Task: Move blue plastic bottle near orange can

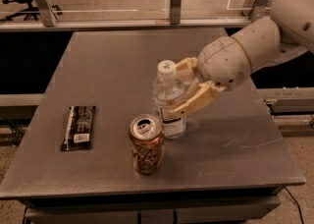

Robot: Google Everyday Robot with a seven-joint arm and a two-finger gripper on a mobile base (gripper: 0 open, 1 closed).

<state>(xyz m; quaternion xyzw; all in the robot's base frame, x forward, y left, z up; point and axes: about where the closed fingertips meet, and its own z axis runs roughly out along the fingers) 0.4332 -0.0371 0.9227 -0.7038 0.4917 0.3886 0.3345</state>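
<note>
gripper (176, 89) over the tabletop (122, 61) centre, arm across right edge | fingers opening on both sides of blue plastic bottle (164, 96) | bottle upright, toward front edge | orange can (146, 144) just beside it, nearer front edge | black wrapper (79, 127) flat near left edge

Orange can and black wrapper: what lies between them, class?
Only bare table, in the camera view, between orange can and wrapper. The pincer is releasing the blue plastic bottle behind the can.
</note>
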